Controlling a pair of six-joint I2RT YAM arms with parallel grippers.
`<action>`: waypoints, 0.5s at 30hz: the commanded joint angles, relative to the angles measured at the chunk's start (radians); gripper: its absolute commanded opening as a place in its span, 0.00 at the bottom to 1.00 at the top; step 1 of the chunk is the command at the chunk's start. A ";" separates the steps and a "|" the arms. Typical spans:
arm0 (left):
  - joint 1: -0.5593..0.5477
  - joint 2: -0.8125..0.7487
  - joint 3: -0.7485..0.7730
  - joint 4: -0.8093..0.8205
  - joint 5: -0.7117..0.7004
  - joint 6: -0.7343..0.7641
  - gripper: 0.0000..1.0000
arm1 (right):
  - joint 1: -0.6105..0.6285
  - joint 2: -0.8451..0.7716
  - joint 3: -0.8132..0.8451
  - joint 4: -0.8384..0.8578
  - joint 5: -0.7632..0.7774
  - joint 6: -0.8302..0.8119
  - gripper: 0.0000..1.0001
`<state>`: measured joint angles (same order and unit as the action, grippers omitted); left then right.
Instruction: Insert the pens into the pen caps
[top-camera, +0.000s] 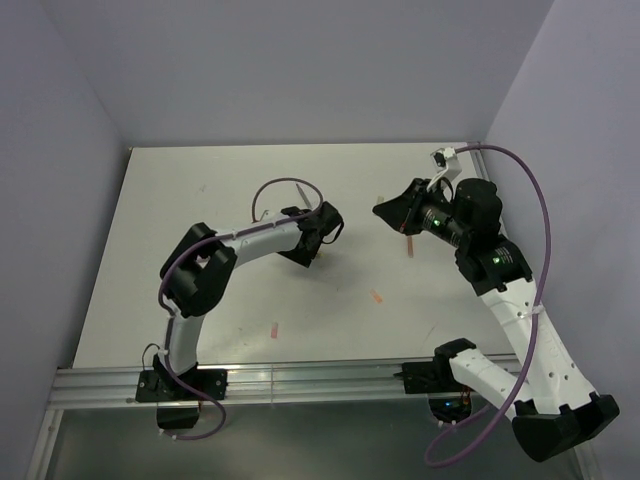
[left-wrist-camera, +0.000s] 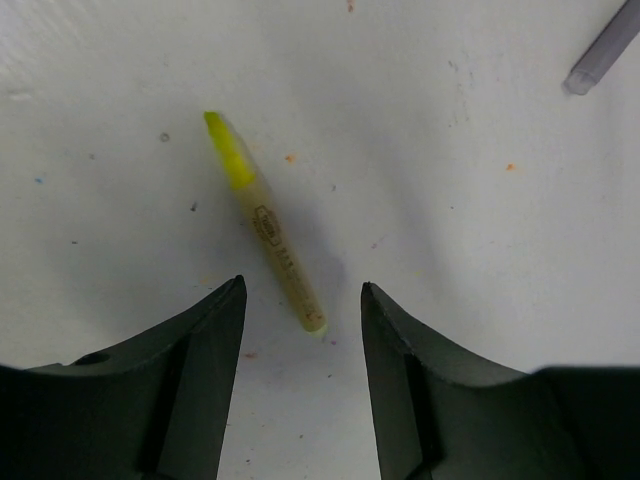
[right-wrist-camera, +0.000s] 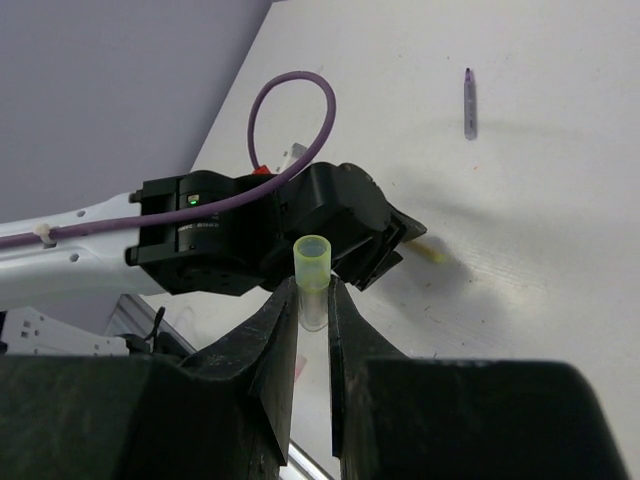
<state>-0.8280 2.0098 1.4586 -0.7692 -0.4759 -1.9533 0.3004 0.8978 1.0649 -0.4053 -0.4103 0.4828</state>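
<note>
My left gripper (left-wrist-camera: 303, 285) is open and hovers low over the table, with the near end of the yellow pen (left-wrist-camera: 265, 225) just ahead of its fingertips. The pen lies flat, bright tip pointing away. In the top view the left gripper (top-camera: 318, 238) hides this pen. My right gripper (right-wrist-camera: 313, 295) is shut on the pale yellow cap (right-wrist-camera: 313, 268), held upright with its open mouth up, above the table right of the left gripper. In the top view the right gripper (top-camera: 393, 212) faces the left one. The dark grey-purple pen (right-wrist-camera: 469, 103) lies further back, also seen in the left wrist view (left-wrist-camera: 603, 48).
Small orange-red and pink pieces lie on the table: one below the right gripper (top-camera: 408, 245), one at mid-table (top-camera: 377, 297), one near the front (top-camera: 274, 329); too small to tell pen from cap. Walls close the table at left, back and right. The rail (top-camera: 300, 380) runs along the near edge.
</note>
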 joint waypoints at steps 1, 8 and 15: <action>-0.003 0.052 0.087 -0.050 0.002 -0.007 0.55 | -0.015 -0.023 -0.013 0.029 -0.013 0.007 0.00; -0.005 0.109 0.148 -0.114 0.010 0.001 0.53 | -0.041 -0.051 -0.039 0.034 -0.038 0.022 0.00; 0.015 0.129 0.146 -0.145 0.046 0.028 0.37 | -0.064 -0.068 -0.063 0.056 -0.082 0.036 0.00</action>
<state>-0.8234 2.1105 1.5761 -0.8589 -0.4568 -1.9480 0.2497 0.8532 1.0054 -0.4046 -0.4541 0.5083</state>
